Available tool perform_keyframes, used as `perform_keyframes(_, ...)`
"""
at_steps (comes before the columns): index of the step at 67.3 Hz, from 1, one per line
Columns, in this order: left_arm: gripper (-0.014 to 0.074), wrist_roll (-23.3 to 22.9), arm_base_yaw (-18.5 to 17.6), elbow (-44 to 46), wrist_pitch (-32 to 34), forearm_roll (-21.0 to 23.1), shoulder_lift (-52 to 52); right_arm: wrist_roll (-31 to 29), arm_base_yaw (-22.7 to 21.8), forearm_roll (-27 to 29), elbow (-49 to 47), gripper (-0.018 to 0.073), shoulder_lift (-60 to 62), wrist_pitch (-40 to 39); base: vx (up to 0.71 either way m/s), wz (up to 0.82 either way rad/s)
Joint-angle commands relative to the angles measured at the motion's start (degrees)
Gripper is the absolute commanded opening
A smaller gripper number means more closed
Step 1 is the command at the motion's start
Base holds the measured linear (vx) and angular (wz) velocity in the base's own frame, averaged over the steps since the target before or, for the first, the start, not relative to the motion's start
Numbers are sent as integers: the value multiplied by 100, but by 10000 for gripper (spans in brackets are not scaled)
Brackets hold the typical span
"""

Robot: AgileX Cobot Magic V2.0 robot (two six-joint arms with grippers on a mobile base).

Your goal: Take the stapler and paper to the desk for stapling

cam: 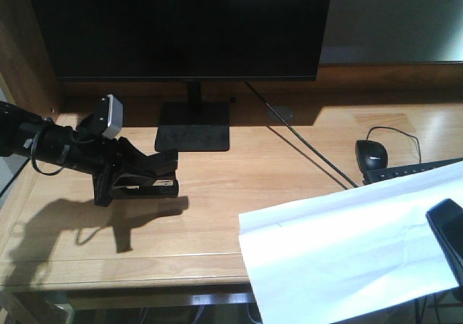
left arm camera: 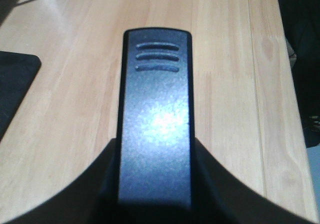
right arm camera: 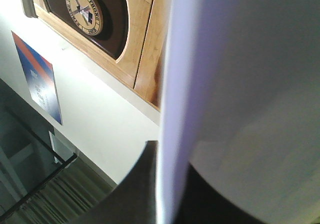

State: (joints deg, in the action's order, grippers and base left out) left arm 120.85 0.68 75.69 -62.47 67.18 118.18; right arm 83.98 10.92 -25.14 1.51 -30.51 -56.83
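Stapler [left arm camera: 155, 124]: one, clamped in the left gripper [cam: 163, 173], at the desk's [cam: 210, 223] left side.
Paper [cam: 347, 244]: one, pinched by the right gripper [cam: 450, 230], overhanging the near right edge.
Left wrist only: three ridges on the stapler.

Stapler [cam: 160, 187]: black, textured top with three grooves near the nose. It lies level, clamped in the left gripper [cam: 148, 176], low over the left half of the desk [cam: 289, 172]; contact with the surface is unclear.

Paper [cam: 347, 255]: large white sheet at front right, overhanging the desk's front edge, pinched at its right end by the right gripper [cam: 447, 228].

Desk: light wood, plank grain.
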Motion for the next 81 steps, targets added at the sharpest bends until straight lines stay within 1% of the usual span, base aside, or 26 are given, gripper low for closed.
perform_keyframes(1,-7,115,5,184,-233,469,-199,-38,2,96,-36,-6,-23,-340,0,0)
perform_keyframes(30,-2,111,24,184,77,455,366,-38,2,96,-36,-6,-23,-340,0,0)
perform_keyframes(39,26,111,24,178,96,468,476,-38,2,96,-36,-6,-23,-340,0,0)
perform_keyframes(51,122,111,24,178,230,460,527,-38,2,96,-36,-6,-23,-340,0,0)
perform_keyframes(68,336,111,24,178,358,466,527,-38,2,96,-36,-6,-23,-327,0,0)
perform_keyframes(73,387,99,24,178,352,466,507,-38,2,96,-36,-6,-23,-327,0,0)
perform_keyframes(81,430,68,24,178,297,466,355,-38,2,96,-36,-6,-23,-327,0,0)
